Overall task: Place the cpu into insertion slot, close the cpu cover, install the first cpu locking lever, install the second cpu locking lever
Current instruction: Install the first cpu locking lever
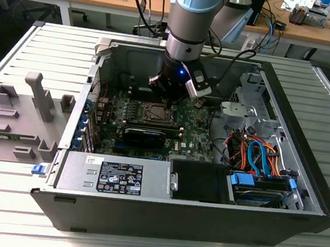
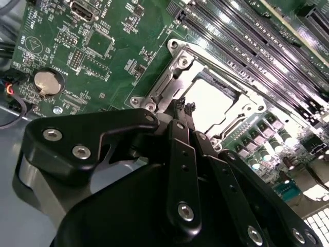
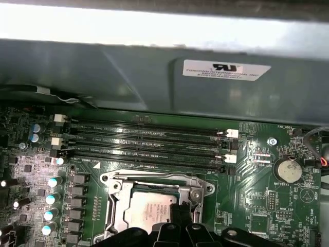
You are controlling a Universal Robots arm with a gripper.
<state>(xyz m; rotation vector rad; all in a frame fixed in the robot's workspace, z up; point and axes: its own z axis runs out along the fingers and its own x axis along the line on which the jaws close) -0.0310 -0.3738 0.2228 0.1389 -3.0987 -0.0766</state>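
Observation:
The cpu (image 2: 208,98) (image 3: 150,211) lies flat in the insertion slot (image 1: 156,112), its silvery top showing. The cpu cover (image 2: 180,62) (image 3: 149,181) lies down around it as a metal frame with a square window. My gripper (image 1: 170,99) hangs just above the socket inside the open computer case. In both wrist views its black fingers are shut, tips together, and the gripper (image 2: 185,107) (image 3: 180,210) meets the socket frame at one edge beside the chip. I cannot tell whether a thin lever sits between the tips.
Long black memory slots (image 3: 149,144) (image 2: 247,31) run beside the socket, with the case wall (image 3: 154,77) behind them. A coin battery (image 2: 45,82) sits on the green board. A black card (image 1: 145,136), a power supply (image 1: 115,174) and coloured cables (image 1: 256,154) fill the case.

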